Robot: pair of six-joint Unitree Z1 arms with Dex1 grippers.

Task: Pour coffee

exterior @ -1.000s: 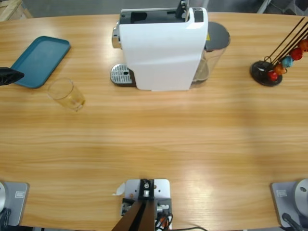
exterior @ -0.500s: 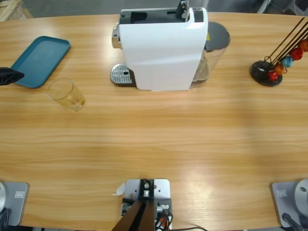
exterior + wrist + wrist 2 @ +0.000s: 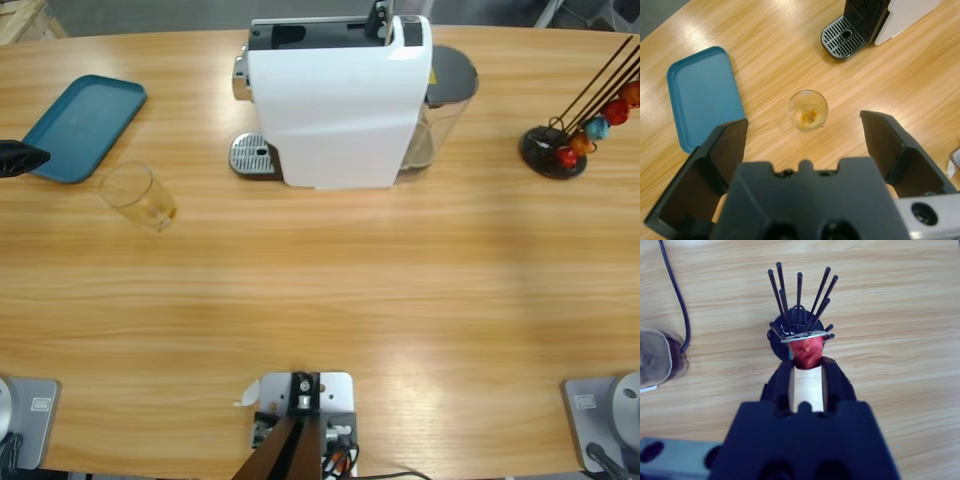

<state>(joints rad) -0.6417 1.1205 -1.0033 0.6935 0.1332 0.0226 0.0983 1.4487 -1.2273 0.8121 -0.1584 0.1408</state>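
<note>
Left gripper [image 3: 805, 132] over glass [image 3: 807, 110], jaws wide.
Coffee [image 3: 809, 116]: thin residue in glass, 7 o'clock of machine [image 3: 335, 100]. Right gripper [image 3: 807, 369] narrow, pinching red capsule [image 3: 806, 354].

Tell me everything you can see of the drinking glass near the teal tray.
The glass is small, clear and round-rimmed, standing upright on the wooden table. It holds no real fill, only an amber-brown smear at the bottom. It sits just off the teal tray, apart from it, and well short of the coffee machine's drip grate. Nothing touches it; the left claw hangs above, jaws open.
</note>
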